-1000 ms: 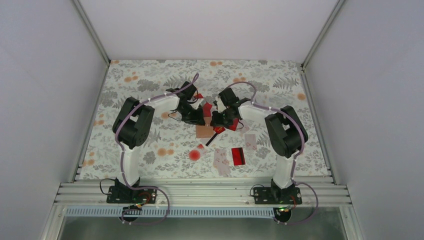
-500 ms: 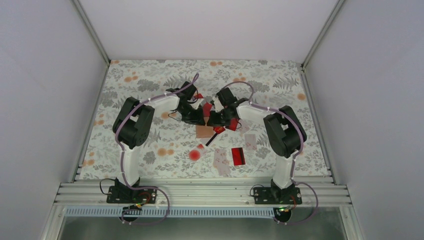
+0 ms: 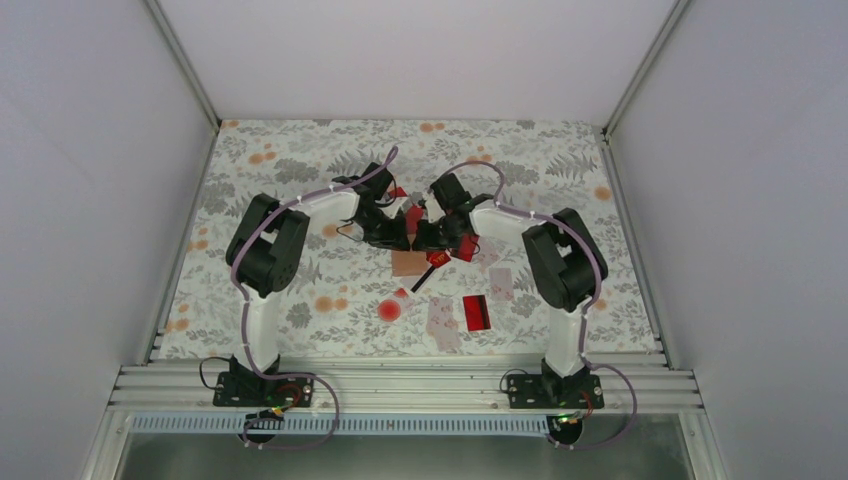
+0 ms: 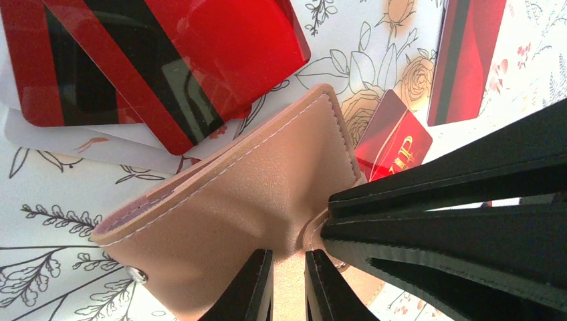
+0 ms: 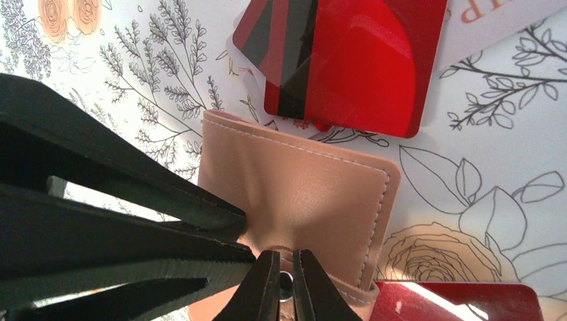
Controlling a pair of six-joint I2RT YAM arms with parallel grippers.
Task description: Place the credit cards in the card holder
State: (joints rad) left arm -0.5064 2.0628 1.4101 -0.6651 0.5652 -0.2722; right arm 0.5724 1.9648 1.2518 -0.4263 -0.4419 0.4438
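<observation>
Pinching from both sides: left jaws clamp one edge of the holder point(image 4: 254, 194), right jaws squeeze tight on its stud tab. Holder sits at the middle of the table point(image 3: 300, 160), red cards point(image 4: 154, 60) fanned at its 12 o'clock, another red card point(image 3: 476, 312) apart at 4 o'clock.

The floral-patterned counter point(image 3: 300, 170) carried the card holder point(image 3: 407, 263) near its centre, with credit cards point(image 3: 476, 312) scattered around it toward the near edge, beside a round red spot point(image 3: 389, 311).
</observation>
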